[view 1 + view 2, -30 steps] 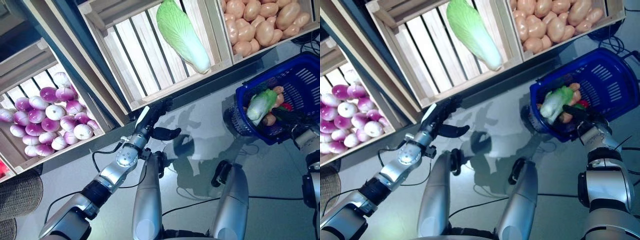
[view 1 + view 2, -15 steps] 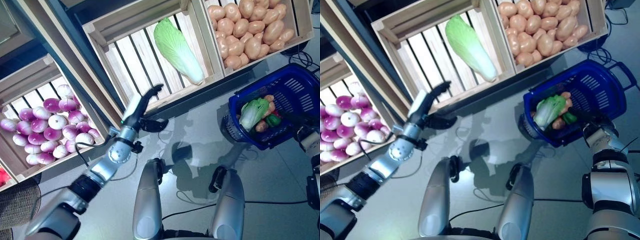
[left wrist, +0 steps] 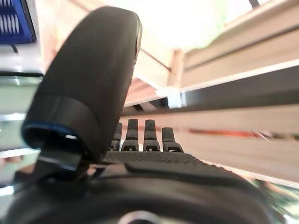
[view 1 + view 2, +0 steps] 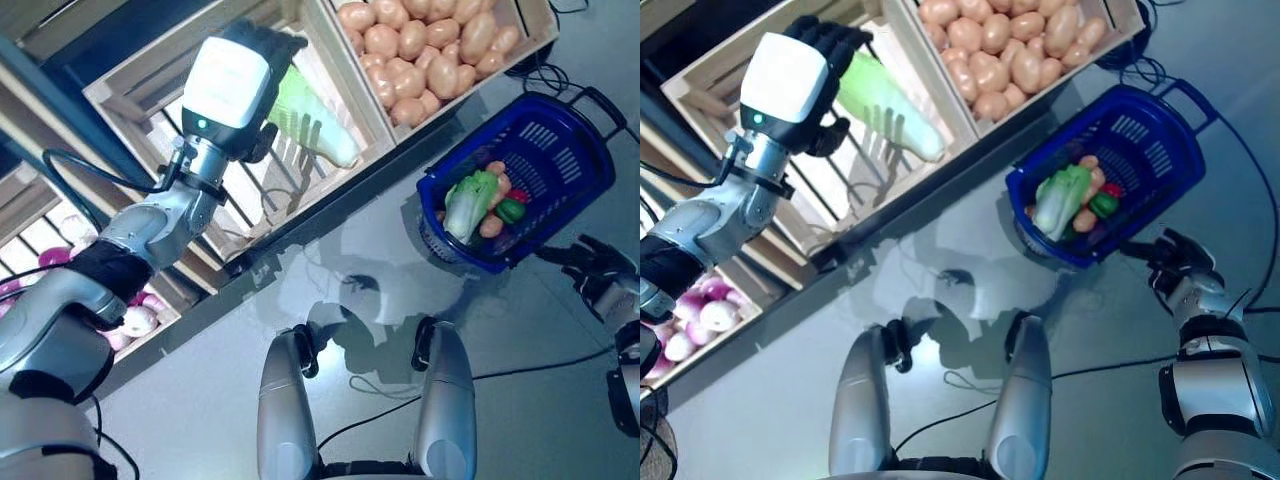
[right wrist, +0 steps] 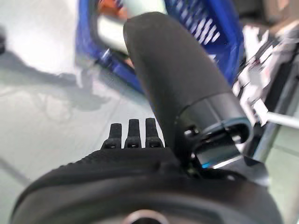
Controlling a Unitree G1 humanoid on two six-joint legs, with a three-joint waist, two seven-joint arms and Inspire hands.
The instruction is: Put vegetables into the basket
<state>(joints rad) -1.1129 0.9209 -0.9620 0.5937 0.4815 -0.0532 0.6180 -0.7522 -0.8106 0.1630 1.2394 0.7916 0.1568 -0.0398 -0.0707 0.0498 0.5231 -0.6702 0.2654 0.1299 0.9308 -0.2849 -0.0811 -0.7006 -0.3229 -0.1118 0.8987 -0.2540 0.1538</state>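
Note:
A pale green Chinese cabbage (image 4: 318, 128) lies alone in the middle wooden crate (image 4: 150, 85). My left hand (image 4: 232, 78) is raised in front of that crate, just beside the cabbage's leafy end, open with nothing in it; its wrist view shows straight fingers (image 3: 140, 135) and crate slats. The blue basket (image 4: 565, 160) stands on the floor at the right with another cabbage (image 4: 466, 205), a green pepper (image 4: 510, 210) and orange pieces inside. My right hand (image 4: 598, 272) hovers open just short of the basket's near rim, apart from it.
A crate of potatoes (image 4: 420, 40) stands to the right of the cabbage crate, right behind the basket. A crate of purple and white onions (image 4: 695, 320) shows at the lower left. Grey floor lies between the crates and the basket.
The camera has swung. My left hand has risen further up to the cabbage in the middle crate. My right hand has drawn back from the basket's rim.

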